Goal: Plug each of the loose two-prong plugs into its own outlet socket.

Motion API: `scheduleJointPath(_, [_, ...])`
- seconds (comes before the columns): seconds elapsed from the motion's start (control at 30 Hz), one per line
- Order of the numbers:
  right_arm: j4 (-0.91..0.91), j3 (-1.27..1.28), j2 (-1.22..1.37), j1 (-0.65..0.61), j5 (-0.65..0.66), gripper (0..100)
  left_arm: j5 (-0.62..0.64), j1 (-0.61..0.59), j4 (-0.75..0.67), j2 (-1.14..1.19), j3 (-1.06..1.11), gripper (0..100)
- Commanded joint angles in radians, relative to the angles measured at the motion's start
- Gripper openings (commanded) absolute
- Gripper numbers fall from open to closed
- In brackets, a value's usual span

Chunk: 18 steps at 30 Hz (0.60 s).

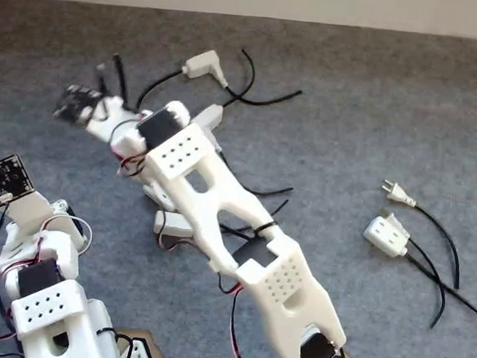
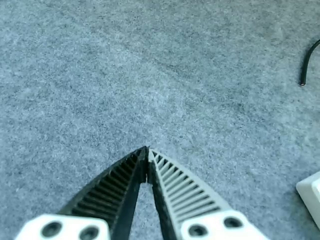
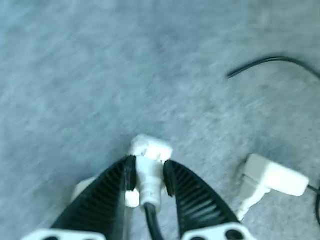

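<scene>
White plug (image 3: pixel 150 152), black cord trailing back from it, is gripped between my right gripper's (image 3: pixel 149 167) fingers over the grey carpet (image 3: pixel 75 75). A second white plug (image 3: pixel 272 179) lies near it.

On the high view my right arm (image 1: pixel 220 202) stretches across the carpet toward 10 o'clock. Out at 3 o'clock, well apart from it, are a loose two-prong plug (image 1: pixel 396 191) and, near that, a white outlet socket (image 1: pixel 386 236), both on black cords.

Left arm (image 1: pixel 42 296) sits at 8 o'clock. Left gripper (image 2: pixel 146 150) has its tips pinched together on nothing, above bare carpet.
</scene>
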Motion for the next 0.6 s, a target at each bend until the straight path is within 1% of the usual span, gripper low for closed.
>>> scheduleJointPath(0.0, [-0.067,-0.002,-0.007,0.044,-0.009,0.8,0.0,0.015,0.002,-0.008,-0.022,1])
scheduleJointPath(0.2, [-0.087,-0.004,0.07,0.019,-0.008,0.8,0.0,0.015,0.002,-0.008,-0.021,1])
scheduleJointPath(0.43, [-0.076,-0.004,0.088,-0.001,-0.009,0.8,0.0,0.015,0.002,-0.008,-0.021,1])
scheduleJointPath(0.57, [-0.033,-0.012,0.081,-0.024,-0.008,0.8,0.0,0.015,0.002,-0.008,-0.021,1])
